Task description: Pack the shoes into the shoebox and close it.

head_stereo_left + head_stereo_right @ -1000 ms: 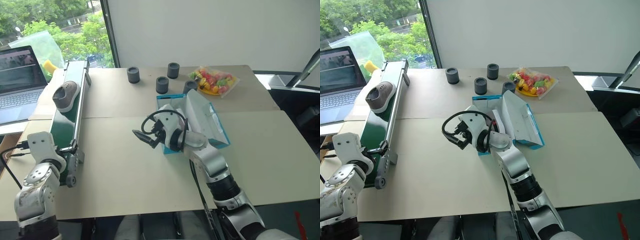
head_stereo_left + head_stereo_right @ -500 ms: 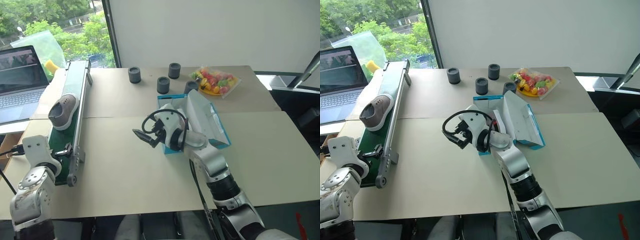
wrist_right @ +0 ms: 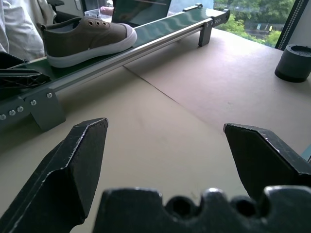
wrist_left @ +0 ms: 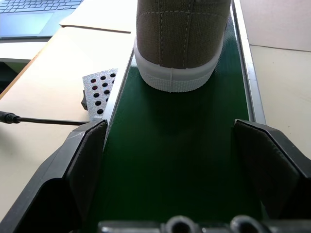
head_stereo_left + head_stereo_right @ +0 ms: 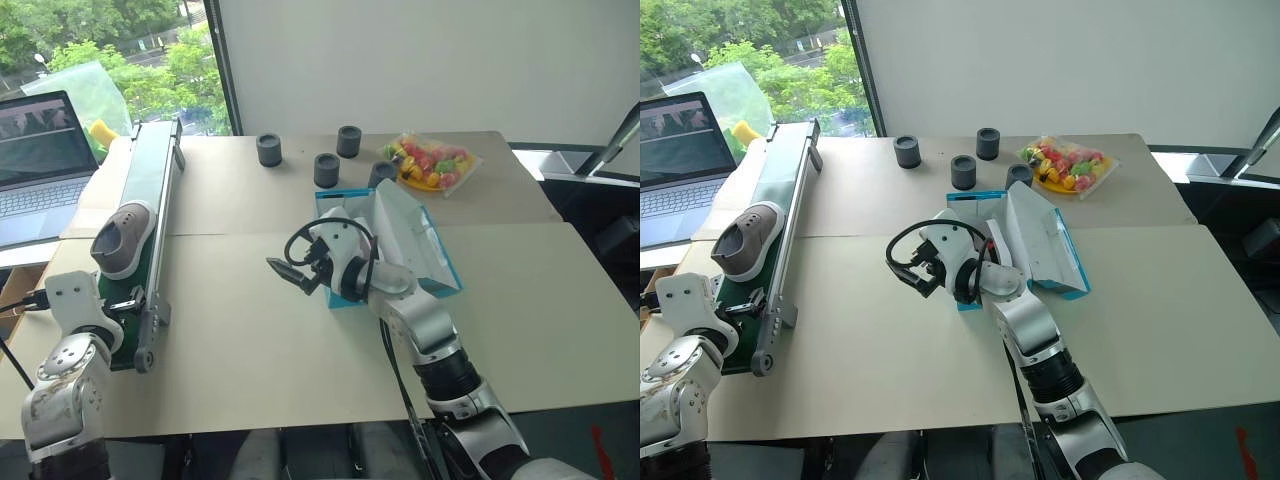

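One grey-brown canvas shoe (image 5: 122,238) with a white sole lies on the dark-green conveyor belt (image 5: 152,190) at the table's left. Its heel (image 4: 181,43) faces my left gripper (image 4: 180,160), which is open, with one finger on each side of the belt just short of the shoe. The cyan shoebox (image 5: 443,268) stands open mid-table, its pale lid (image 5: 1040,235) tilted up. My right gripper (image 5: 286,272) hovers open and empty over the table at the box's left side, pointing toward the conveyor. The shoe (image 3: 85,39) also shows in the right wrist view.
A laptop (image 5: 40,160) sits left of the conveyor, with a green plastic bag (image 5: 85,95) behind it. Several dark cylinders (image 5: 325,170) and a bag of colourful items (image 5: 430,162) stand at the back. Bare table lies between the conveyor and the box.
The shoe has travelled along the belt toward my left gripper. Both grippers kept their place and stayed open.
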You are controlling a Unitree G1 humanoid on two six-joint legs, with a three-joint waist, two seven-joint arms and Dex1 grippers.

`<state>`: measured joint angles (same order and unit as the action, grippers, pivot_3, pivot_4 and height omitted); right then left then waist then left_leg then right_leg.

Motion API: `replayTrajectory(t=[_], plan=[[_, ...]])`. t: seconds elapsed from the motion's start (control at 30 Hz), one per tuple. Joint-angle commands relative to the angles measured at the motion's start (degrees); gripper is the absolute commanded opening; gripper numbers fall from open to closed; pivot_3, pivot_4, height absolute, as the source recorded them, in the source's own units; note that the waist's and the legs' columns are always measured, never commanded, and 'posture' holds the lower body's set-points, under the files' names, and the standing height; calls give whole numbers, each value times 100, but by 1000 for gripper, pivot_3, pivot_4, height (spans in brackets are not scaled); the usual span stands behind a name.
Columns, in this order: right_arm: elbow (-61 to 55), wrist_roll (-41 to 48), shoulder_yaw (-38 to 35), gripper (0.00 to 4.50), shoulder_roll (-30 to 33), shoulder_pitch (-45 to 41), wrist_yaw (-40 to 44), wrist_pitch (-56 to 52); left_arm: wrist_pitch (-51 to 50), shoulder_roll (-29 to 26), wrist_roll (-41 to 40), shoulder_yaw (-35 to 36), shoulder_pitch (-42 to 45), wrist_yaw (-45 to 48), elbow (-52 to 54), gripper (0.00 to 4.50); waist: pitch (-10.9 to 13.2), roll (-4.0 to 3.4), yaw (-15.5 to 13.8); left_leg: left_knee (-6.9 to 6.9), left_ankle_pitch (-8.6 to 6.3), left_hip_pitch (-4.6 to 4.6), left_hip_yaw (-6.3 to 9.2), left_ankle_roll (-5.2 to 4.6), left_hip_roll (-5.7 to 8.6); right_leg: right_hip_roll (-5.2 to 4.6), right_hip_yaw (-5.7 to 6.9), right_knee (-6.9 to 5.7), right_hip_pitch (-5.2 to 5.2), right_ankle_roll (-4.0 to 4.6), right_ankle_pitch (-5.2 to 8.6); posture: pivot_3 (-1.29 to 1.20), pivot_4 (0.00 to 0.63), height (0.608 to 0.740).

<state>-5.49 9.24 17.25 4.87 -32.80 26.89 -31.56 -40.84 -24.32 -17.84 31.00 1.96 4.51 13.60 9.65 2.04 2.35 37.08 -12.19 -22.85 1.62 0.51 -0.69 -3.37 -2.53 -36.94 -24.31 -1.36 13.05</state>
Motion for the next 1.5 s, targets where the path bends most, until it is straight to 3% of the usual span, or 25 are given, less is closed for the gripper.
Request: replayTrajectory(t=[0.03,0.53,0.73,0.97,1.07,1.13,1.27,1.37,1.5], plan=[[-299,33,-126,4500,-37,-104,-51,5,-13,-48,46,-22,77,-37,50,4470,0,0,0,0,0,0,0,0,0,0,0,0,0,0,0,0,150,740],[-371,81,-203,4500,-76,-150,-147,-51,-616,-85,-56,63,335,-142,83,4470,0,0,1,-3,0,2,0,0,0,1,1,2,2,0,0,0,150,740],[-381,102,-263,4500,-74,-173,-169,-73,-718,-49,-129,82,356,-144,139,2752,0,0,2,-4,0,4,0,0,-1,2,0,1,1,0,0,0,150,740],[-333,113,-315,4500,-86,-230,-180,-77,-679,-48,-41,-55,547,-247,299,2752,0,0,-14,-4,0,3,0,0,0,2,1,0,1,1,0,0,150,740],[-266,242,-453,4500,-188,-301,-221,-185,-412,-60,324,-509,698,-432,599,2752,1,1,-21,-4,0,-2,1,0,0,2,2,5,0,0,0,0,150,740],[-178,851,-978,4500,-551,-446,-375,-730,-111,-14,662,-992,748,-549,820,2752,1,2,-22,-4,0,-7,2,0,1,1,2,8,-2,0,-1,0,150,740],[363,2873,-2744,4500,-1262,-1090,-821,-2720,591,275,1340,-2408,951,-648,1481,2752,1,2,-51,-8,0,-17,20,1,-3,-3,2,8,-9,5,-4,0,150,740],[1088,4100,-3865,4500,-1451,-1490,-1462,-3595,779,606,1235,-3363,853,-216,1869,2752,0,1,-132,-11,0,-30,45,0,-1,-16,8,24,-7,4,-7,0,150,740],[1561,4786,-4395,4500,-1399,-1649,-2048,-4016,722,1136,941,-3838,641,-29,2115,2752,1,-3,-63,-31,-9,-51,32,-8,-8,-10,-3,21,-31,5,-7,0,150,740]])
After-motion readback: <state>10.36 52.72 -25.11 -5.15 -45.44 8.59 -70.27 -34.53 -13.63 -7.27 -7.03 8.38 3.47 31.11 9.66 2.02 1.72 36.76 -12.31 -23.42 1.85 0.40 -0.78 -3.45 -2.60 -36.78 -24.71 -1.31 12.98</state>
